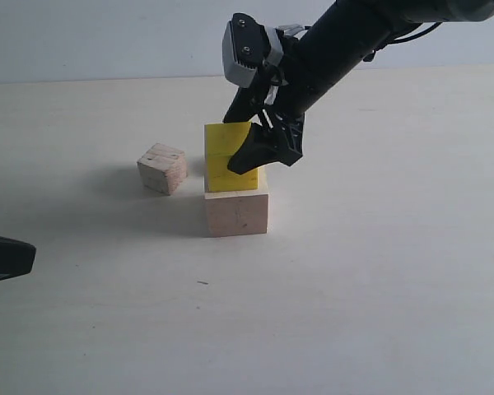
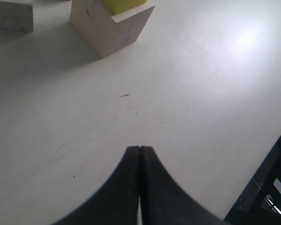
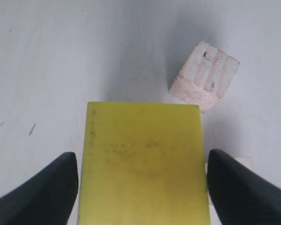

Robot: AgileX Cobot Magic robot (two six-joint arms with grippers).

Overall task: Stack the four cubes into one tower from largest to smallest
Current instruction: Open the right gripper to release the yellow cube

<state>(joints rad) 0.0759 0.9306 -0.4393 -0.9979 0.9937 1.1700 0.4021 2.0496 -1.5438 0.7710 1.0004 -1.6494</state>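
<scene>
Nearest, at the table's [image 2: 201, 93] front edge, the left tool [image 2: 139, 152] hangs in the air with its two fingers pressed together, holding nothing. Beyond it stands the pale cube [image 1: 236, 214], pinkish wood, largest of those in view, flat on the table. The yellow cube [image 1: 222, 156], bright and faintly smudged on top, sits on it, shifted toward the left edge. The right tool [image 3: 141, 157] straddles the yellow cube, one dark finger [image 3: 47, 187] at each side face, spread to the cube's width; whether it grips cannot be told. Farther back and left, the small wooden cube [image 1: 162, 168], raw beige with dark specks, sits alone, apart from the stack. Count: four cubes in view, one mostly hidden behind the stack
</scene>
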